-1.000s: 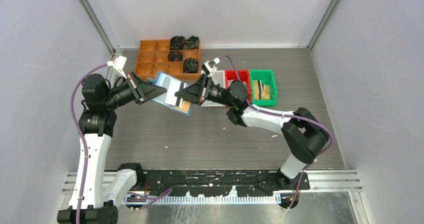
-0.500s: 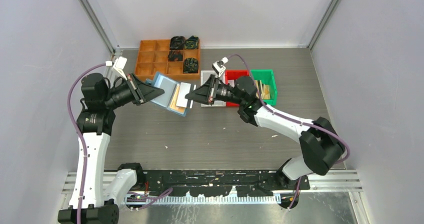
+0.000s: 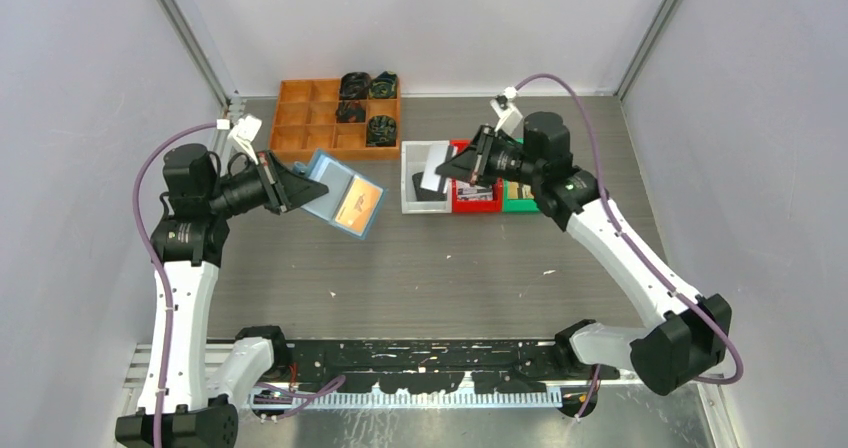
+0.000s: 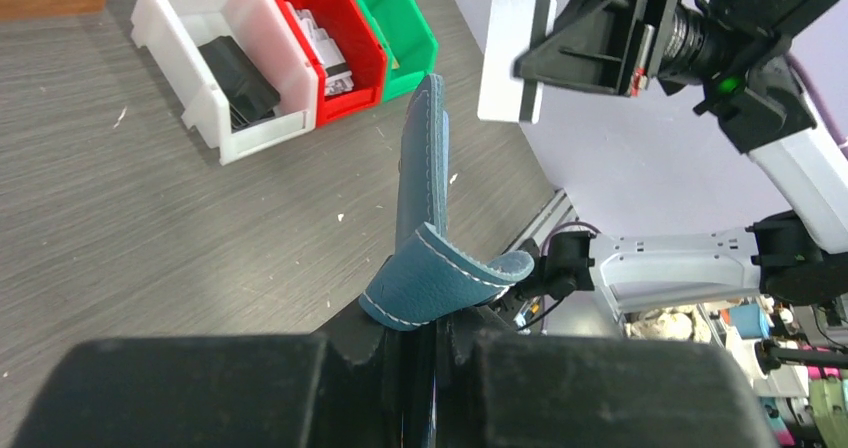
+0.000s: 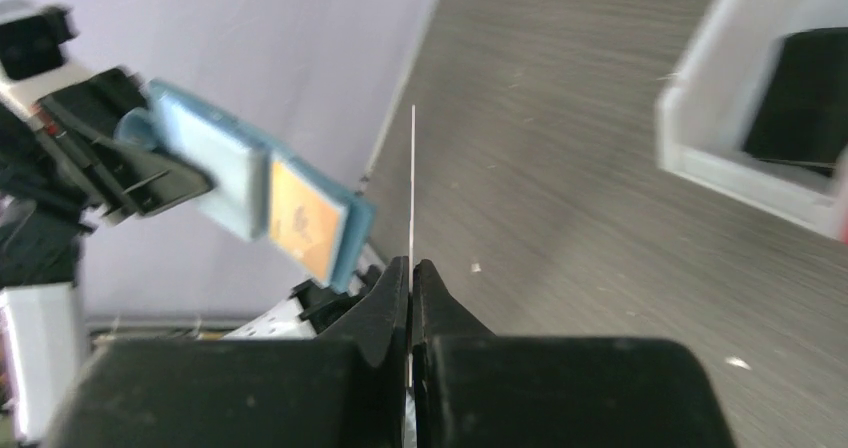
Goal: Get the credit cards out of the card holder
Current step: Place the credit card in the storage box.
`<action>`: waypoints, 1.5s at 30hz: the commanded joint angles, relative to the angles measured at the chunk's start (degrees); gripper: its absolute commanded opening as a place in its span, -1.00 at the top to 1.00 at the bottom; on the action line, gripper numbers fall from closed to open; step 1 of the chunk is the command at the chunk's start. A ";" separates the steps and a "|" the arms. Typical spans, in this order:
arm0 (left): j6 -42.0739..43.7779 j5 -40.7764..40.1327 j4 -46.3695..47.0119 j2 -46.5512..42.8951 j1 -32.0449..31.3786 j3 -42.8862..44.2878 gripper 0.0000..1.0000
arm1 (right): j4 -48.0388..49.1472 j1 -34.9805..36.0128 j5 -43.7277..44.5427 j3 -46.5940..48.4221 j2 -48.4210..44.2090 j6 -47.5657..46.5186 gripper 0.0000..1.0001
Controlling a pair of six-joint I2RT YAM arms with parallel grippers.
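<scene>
My left gripper point(image 3: 300, 183) is shut on the tab-loop edge of the light blue card holder point(image 3: 340, 196) and holds it above the table. The holder also shows in the right wrist view, and an orange card point(image 3: 358, 206) shows in its pocket. My right gripper point(image 3: 458, 168) is shut on the pale credit card point(image 3: 436, 166) with a dark stripe and holds it over the white bin point(image 3: 408, 203). The card is edge-on in the right wrist view point(image 5: 413, 183) and face-on in the left wrist view point(image 4: 515, 53). A dark flat card point(image 4: 235, 73) lies in the white bin.
A red bin point(image 3: 473, 203) and a green bin point(image 3: 512, 206) stand right of the white bin. An orange compartment tray point(image 3: 300, 118) holding several dark parts stands at the back left. The enclosure walls close in on both sides.
My right gripper has drawn the pale card out of the holder and carried it right and back, to over the white bin. My left gripper still holds the holder in about the same place.
</scene>
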 commanded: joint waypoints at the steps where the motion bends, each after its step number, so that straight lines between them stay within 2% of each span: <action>1: 1.98 4.71 0.99 -0.62 0.54 3.03 1.00 | -18.56 -2.78 8.32 7.00 -2.33 -12.46 0.99; 3: 3.07 4.48 0.34 -0.81 0.54 3.21 1.00 | -24.42 -4.35 13.11 9.56 -1.28 -15.82 0.99; 7: 4.03 4.06 -0.72 -0.83 0.54 3.47 1.00 | -32.99 -5.89 29.80 14.20 1.93 -20.83 0.99; 9: 4.16 3.99 -1.20 -0.52 0.57 3.57 1.00 | -34.19 -6.36 36.26 15.35 3.92 -21.72 0.99; 13: 4.77 4.01 -2.15 -0.07 0.56 3.79 1.00 | -33.67 -6.39 42.07 17.89 11.10 -23.42 0.99; 16: 4.72 4.89 -2.53 -0.07 0.54 4.00 1.00 | -31.44 -6.47 39.54 20.31 16.80 -23.83 0.99; 21: 3.44 7.47 -2.14 -0.24 0.53 4.15 1.00 | -31.14 -6.74 41.55 27.28 27.14 -24.32 0.99; 26: -2.52 13.62 1.14 -0.26 0.54 4.16 0.99 | -29.15 -7.15 39.26 31.40 34.75 -24.31 0.99; 31: -6.29 15.14 5.01 -1.37 0.55 3.18 1.00 | -27.06 -7.23 32.76 32.99 39.11 -23.16 0.99; 38: -10.41 18.63 9.20 -2.45 0.55 2.76 1.00 | -26.61 -7.28 30.35 33.93 42.14 -22.88 0.99; 41: -13.93 20.39 13.70 -3.12 0.56 1.62 1.00 | -26.44 -7.24 29.84 33.64 42.55 -22.45 0.99; 42: -15.40 21.21 15.53 -3.34 0.53 1.26 1.00 | -26.44 -7.23 29.90 33.59 42.56 -22.41 0.95; 45: -17.50 22.89 17.40 -3.70 0.47 1.47 1.00 | -26.69 -7.25 30.78 33.14 42.29 -22.30 0.67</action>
